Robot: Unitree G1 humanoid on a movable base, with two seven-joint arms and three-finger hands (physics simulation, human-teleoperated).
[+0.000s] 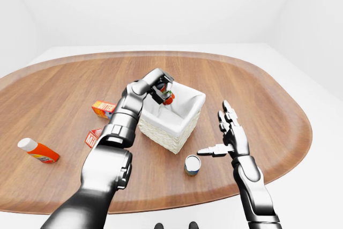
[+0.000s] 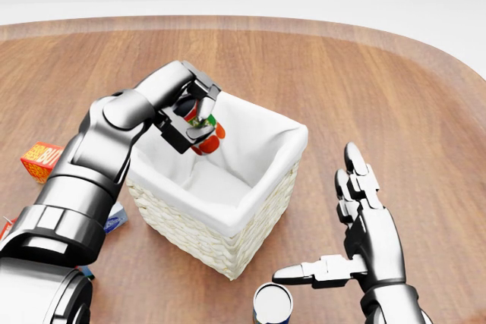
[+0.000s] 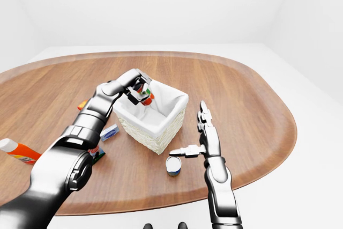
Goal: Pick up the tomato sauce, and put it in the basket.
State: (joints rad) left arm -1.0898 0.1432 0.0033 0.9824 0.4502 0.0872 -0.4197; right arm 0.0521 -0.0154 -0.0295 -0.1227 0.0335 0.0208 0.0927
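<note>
My left hand (image 2: 191,117) is shut on the tomato sauce (image 2: 208,128), a small red can with a green and white label. It holds the can over the left part of the white-lined wicker basket (image 2: 258,210), just above the lining. The hand and can also show in the left-eye view (image 1: 165,94). My right hand (image 2: 357,225) is open and empty, fingers spread, to the right of the basket above the table.
A small can with a blue side (image 2: 272,305) stands below the basket. An orange box (image 1: 103,109), a red box (image 1: 94,137) and an orange bottle with a white cap (image 1: 38,151) lie at the left. The wooden table (image 1: 257,95) ends at a rounded edge on the right.
</note>
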